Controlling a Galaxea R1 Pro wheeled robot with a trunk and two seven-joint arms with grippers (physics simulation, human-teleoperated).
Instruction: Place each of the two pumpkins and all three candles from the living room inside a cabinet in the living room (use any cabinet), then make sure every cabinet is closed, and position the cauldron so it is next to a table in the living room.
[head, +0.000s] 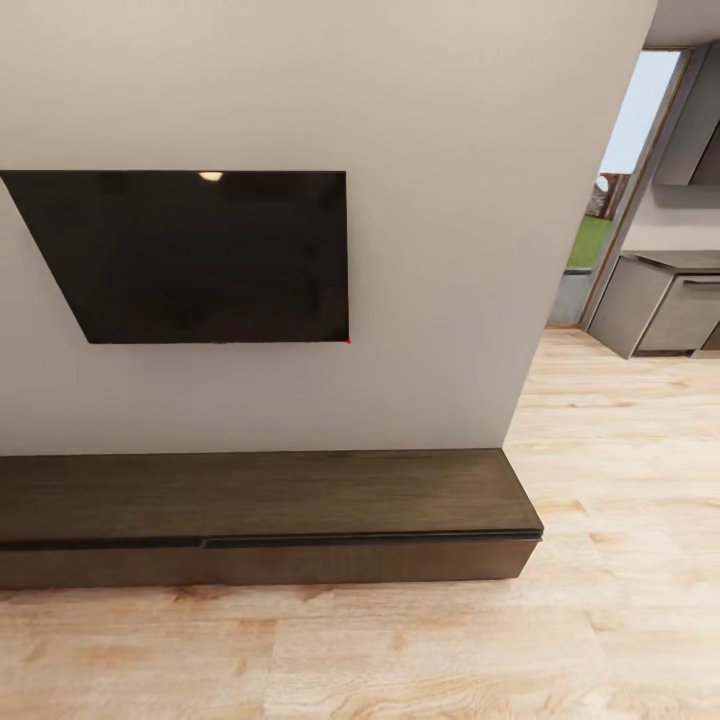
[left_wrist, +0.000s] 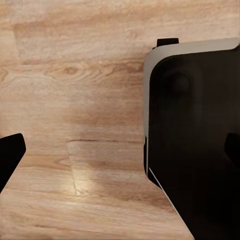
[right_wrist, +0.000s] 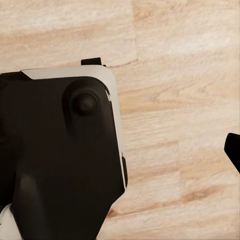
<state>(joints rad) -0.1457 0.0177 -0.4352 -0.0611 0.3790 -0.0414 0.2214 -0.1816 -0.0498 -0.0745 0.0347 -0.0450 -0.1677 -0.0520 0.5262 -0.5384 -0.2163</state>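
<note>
Looking ahead, your head view gives one cabinet (head: 270, 515), fronts shut, against the wall under one television (head: 190, 255). Your wrist views give wooden floor (left_wrist: 75, 100) and the robot's base (right_wrist: 60, 150); both grippers stand wide, empty.

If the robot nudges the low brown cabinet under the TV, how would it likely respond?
The cabinet looks long, low and flat on the floor, so it probably won't tip or slide. The front panels appear shut, with a dark groove along the top edge.
</note>
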